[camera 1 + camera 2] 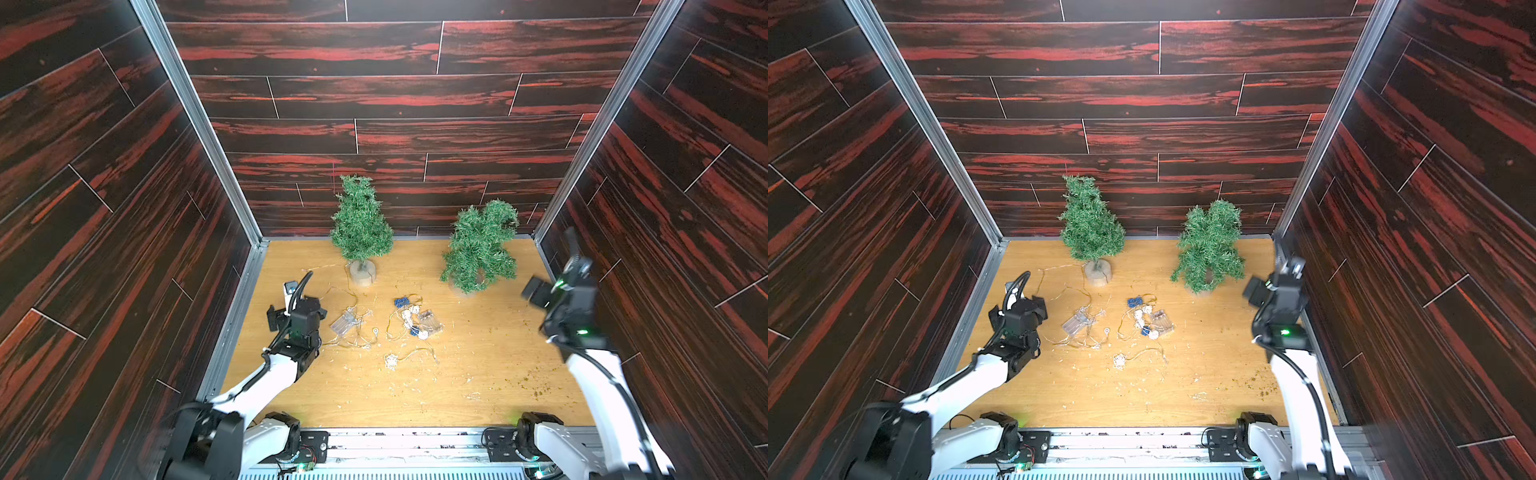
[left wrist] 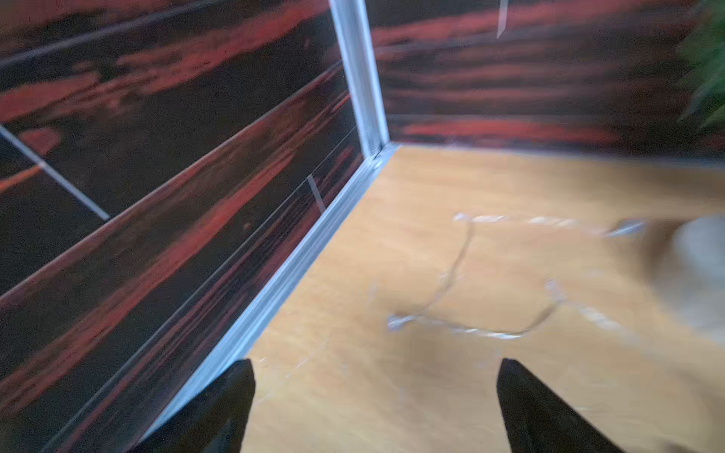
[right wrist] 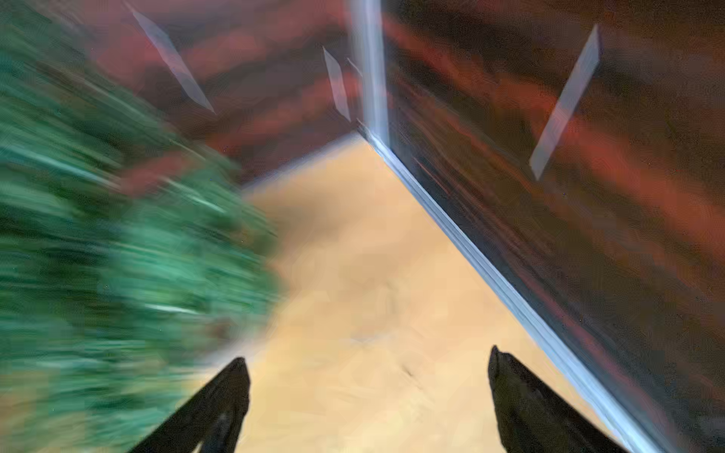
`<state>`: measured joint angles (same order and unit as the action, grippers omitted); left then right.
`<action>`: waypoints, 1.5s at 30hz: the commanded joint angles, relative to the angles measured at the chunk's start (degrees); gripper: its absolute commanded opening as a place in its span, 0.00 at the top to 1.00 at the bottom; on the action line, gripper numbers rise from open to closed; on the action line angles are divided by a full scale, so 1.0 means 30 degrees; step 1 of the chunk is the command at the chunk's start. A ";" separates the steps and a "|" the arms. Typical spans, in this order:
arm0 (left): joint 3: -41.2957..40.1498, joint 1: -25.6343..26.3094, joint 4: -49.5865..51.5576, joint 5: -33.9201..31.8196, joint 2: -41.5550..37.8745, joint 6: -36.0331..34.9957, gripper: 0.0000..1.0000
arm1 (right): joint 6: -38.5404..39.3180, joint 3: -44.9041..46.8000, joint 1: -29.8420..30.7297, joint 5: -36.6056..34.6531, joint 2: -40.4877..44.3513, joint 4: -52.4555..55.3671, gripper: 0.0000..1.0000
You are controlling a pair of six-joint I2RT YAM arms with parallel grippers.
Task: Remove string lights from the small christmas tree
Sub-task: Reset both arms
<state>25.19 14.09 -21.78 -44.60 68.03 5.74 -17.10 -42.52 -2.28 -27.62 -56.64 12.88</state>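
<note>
Both string lights lie on the bench (image 1: 490,386), off the trees and between the two hands. The star strand (image 1: 353,330) and its battery box (image 1: 344,323) sit just right of the left hand (image 2: 374,372). The ball strand (image 1: 409,320) lies further right, well left of the right hand (image 3: 367,359). One tree (image 1: 360,224) stands ahead of the left hand by the back wall. The other tree (image 1: 480,249) stands just left of the right hand.
</note>
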 commanded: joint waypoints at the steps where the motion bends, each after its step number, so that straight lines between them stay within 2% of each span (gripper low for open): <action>1: -0.0896 -0.0976 -0.2695 -0.0360 0.0361 -0.0740 0.00 | 0.0106 0.2783 -0.0066 -0.3025 -0.0088 -0.5632 0.01; 5: -0.1727 -0.2415 -0.3994 0.0938 0.1261 -0.0158 0.00 | 0.3121 0.7651 -0.0045 -0.1983 -0.0948 -1.4900 0.02; 6: -0.1443 -0.2636 -0.3305 0.1379 0.1288 0.0003 0.00 | 0.3603 0.8604 -0.0045 -0.1678 -0.1360 -1.7440 0.03; 9: -0.1087 -0.3488 -0.3517 0.2386 0.1808 0.0295 0.00 | 0.4112 1.1091 -0.0069 -0.0272 -0.3916 -2.5481 0.04; 10: -0.0918 -0.3735 -0.3684 0.2620 0.2090 0.0364 0.00 | 0.5042 1.1025 0.0232 -0.0219 -0.4962 -2.5977 0.04; 12: -0.0895 -0.4110 -0.4983 0.3313 0.2763 0.0507 0.00 | 0.4871 1.0472 0.0249 -0.0056 -0.6694 -2.6115 0.04; 13: -0.0926 -0.4348 -0.5808 0.3800 0.3182 0.0827 0.00 | 0.5409 1.0076 0.0644 -0.0935 -0.7114 -2.5763 0.03; 15: -0.0288 -0.4791 -0.5339 0.4766 0.3818 0.1828 0.00 | 0.5547 0.9434 0.0598 -0.0491 -0.7390 -2.4874 0.03; 19: -0.0974 -0.5047 -1.0252 0.7379 0.6850 0.0944 0.00 | 0.5524 0.9006 0.0498 0.0104 -0.7514 -2.4132 0.04; 21: -0.1438 -0.5026 -1.1744 0.7640 0.7392 0.0665 0.00 | 0.5652 0.9311 0.0425 0.0793 -0.7309 -2.4421 0.05; 25: -0.0639 -0.5040 -0.8489 0.7490 0.6477 0.1009 0.00 | 0.6078 0.9116 0.0439 0.2121 -0.7361 -2.3941 0.08; 28: -0.0808 -0.5040 -0.9284 0.7465 0.6711 0.0937 0.00 | 0.6645 0.8578 0.0439 0.3995 -0.7511 -2.2830 0.08; 29: -0.0738 -0.5047 -0.9022 0.7518 0.6622 0.0940 0.00 | 0.6826 0.8444 0.0439 0.4563 -0.7551 -2.2573 0.02; 31: -0.0633 -0.5045 -0.8678 0.7571 0.6529 0.0939 0.00 | 0.7051 0.8650 0.0434 0.5287 -0.7372 -2.2740 0.01; 33: -0.0663 -0.5032 -0.8752 0.7571 0.6562 0.0935 0.00 | 0.7133 0.9692 0.0439 0.5773 -0.6787 -2.4114 0.01; 40: -0.0663 -0.5033 -0.8709 0.7571 0.6532 0.0919 0.00 | 0.6812 1.2457 0.0435 0.5191 -0.5914 -2.8656 0.01; 43: -0.0662 -0.5045 -0.8707 0.7571 0.6532 0.0931 0.00 | 0.6024 1.3484 0.0403 0.6919 -0.5575 -3.0302 0.01; 45: -0.0662 -0.5030 -0.8707 0.7556 0.6518 0.0900 0.00 | 0.5971 1.3324 0.0437 0.7111 -0.6418 -3.1022 0.01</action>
<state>21.98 -0.91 -47.62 -22.00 89.19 8.82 1.50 -2.61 -0.97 -9.63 -74.89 -71.57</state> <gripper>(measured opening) 0.997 0.988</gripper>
